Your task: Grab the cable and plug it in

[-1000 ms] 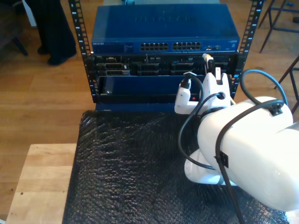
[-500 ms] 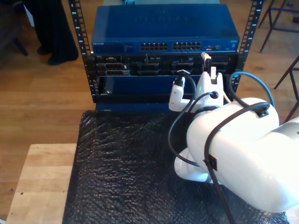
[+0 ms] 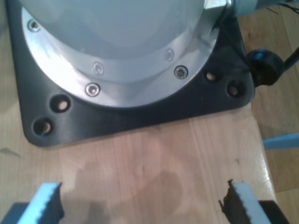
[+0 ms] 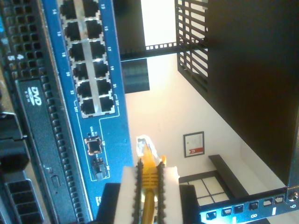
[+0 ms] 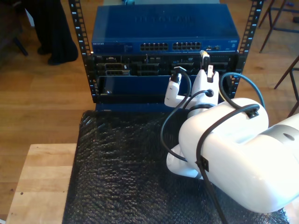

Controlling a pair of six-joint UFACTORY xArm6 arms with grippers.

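My second gripper (image 4: 148,182) is shut on the cable's yellow boot (image 4: 148,173), and the clear plug (image 4: 143,144) sticks out past its cream pads. The plug points beside the blue switch (image 4: 100,140), just past the last of its port rows (image 4: 88,60) and apart from them. In the exterior view this gripper (image 5: 204,59) holds the plug (image 5: 203,54) upright in front of the rack, below the right end of the switch (image 5: 163,28) in that view. My first gripper (image 3: 142,203) stands open over bare wood, with nothing between its blue pads (image 3: 46,201).
A black base plate (image 3: 140,116) carrying a round metal arm base lies just ahead of the first gripper. A black bubble mat (image 5: 121,172) covers the table before the rack (image 5: 140,70). A wooden board (image 5: 39,182) shows at the exterior view's lower left. A person's legs (image 5: 51,28) stand at its upper left.
The second arm has swung toward the exterior view's left, carrying the gripper and plug a little leftward and closer to the rack front.
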